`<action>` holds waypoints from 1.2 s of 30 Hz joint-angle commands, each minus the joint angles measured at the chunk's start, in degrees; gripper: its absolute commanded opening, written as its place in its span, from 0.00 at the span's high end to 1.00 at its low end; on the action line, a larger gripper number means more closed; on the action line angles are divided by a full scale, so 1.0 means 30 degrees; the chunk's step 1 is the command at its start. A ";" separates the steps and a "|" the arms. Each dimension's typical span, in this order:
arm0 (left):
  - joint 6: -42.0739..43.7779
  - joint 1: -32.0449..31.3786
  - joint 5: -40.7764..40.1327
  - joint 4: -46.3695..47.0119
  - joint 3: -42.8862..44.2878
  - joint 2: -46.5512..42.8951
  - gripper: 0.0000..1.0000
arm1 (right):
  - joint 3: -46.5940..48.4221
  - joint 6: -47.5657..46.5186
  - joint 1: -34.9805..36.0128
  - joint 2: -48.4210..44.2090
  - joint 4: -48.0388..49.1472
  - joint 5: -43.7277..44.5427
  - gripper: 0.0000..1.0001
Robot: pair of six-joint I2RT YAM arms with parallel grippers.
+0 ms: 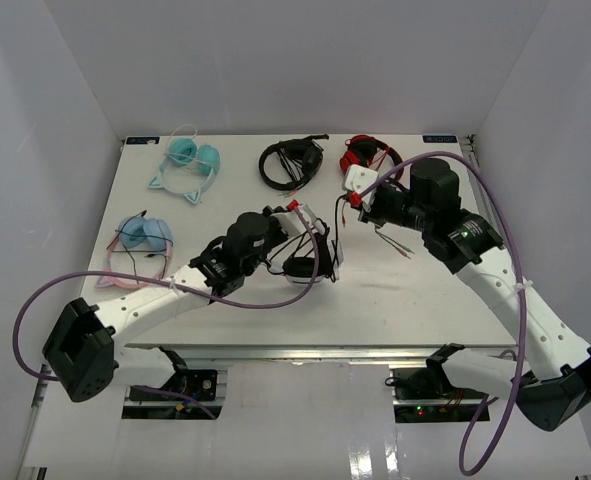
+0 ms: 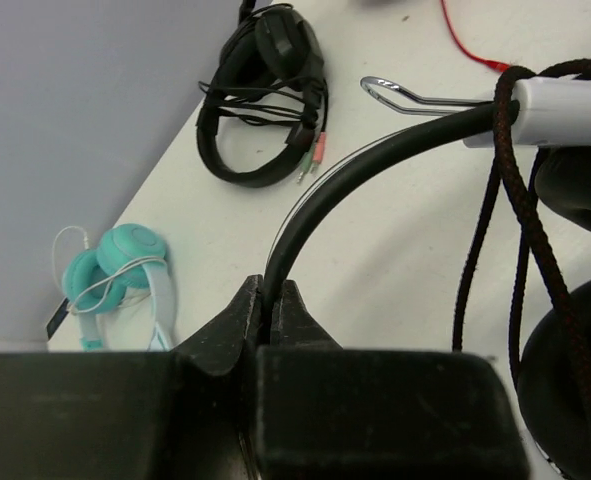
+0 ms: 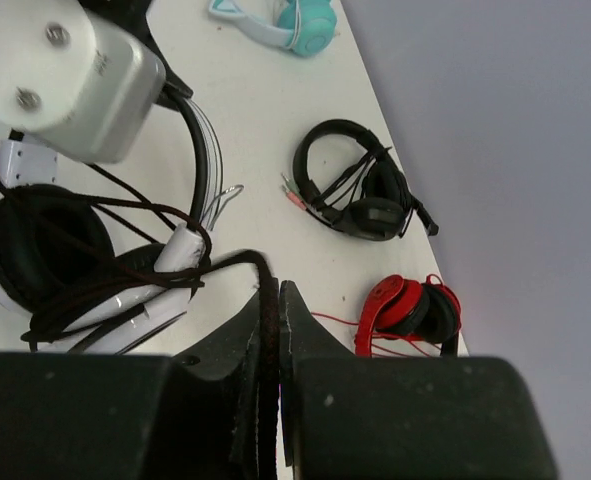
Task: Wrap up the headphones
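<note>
The headphones (image 1: 308, 262) are held up over the table's middle: white, with black ear cushions (image 3: 40, 245). My left gripper (image 1: 287, 232) is shut on their black headband (image 2: 355, 175), which runs up from between the jaws to a white slider (image 2: 565, 108). The dark braided cable (image 2: 503, 210) loops around the white arm beside the cups (image 3: 165, 265). My right gripper (image 1: 347, 212) is shut on that cable (image 3: 268, 290), just right of the headphones. In the wrist views the left gripper (image 2: 271, 298) and the right gripper (image 3: 273, 292) both show jaws closed.
All-black headphones (image 1: 290, 162) and red-and-black headphones (image 1: 367, 153) lie at the back, with a red cable trailing forward. Teal headphones (image 1: 190, 160) are at the back left. Blue-and-pink headphones (image 1: 140, 240) are at the left edge. White walls enclose the table.
</note>
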 commanded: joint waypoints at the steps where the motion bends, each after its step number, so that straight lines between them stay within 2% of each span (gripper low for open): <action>1: -0.1387 0.0273 0.1484 -0.0310 0.0763 -0.1477 1.00 | 0.0048 -0.0879 0.0069 -0.0471 0.0640 0.0431 0.92; 3: -0.1695 0.0267 0.1227 -0.0250 0.1059 -0.1236 1.00 | 0.0114 -0.1354 0.0042 -0.0578 0.0111 -0.0079 0.92; 7: -0.3041 0.0693 -0.0016 -0.0460 0.2212 -0.0391 1.00 | 0.0446 -0.2107 0.0040 -0.0998 -0.1300 -0.3080 0.92; 11: -0.7551 0.2596 -0.0615 -0.1897 0.5015 0.0614 1.00 | 0.0803 -0.3841 0.0039 -0.1420 -0.3368 -0.5256 0.92; 16: -1.3285 0.5929 0.2024 -0.3690 0.7090 0.0820 1.00 | 0.0698 -0.5351 0.0062 -0.1901 -0.5085 -0.6077 0.92; 27: -1.9749 0.6419 0.4274 -0.5410 1.0754 0.2641 1.00 | 0.0320 -0.5552 0.0069 -0.1965 -0.5431 -0.6726 0.92; 29: -2.1343 0.6419 0.3795 -0.5767 1.1475 0.2949 1.00 | 0.0105 -0.5433 0.0050 -0.1925 -0.5432 -0.7406 0.92; 33: -2.2519 0.6368 0.1417 -0.5986 1.2362 0.3934 1.00 | 0.0235 -0.4890 0.0169 -0.1739 -0.5330 -0.8307 0.92; 36: -2.3695 0.6166 0.0703 -0.6042 1.2719 0.5372 1.00 | 0.1000 -0.4251 0.0349 -0.1100 -0.5160 -0.8412 0.92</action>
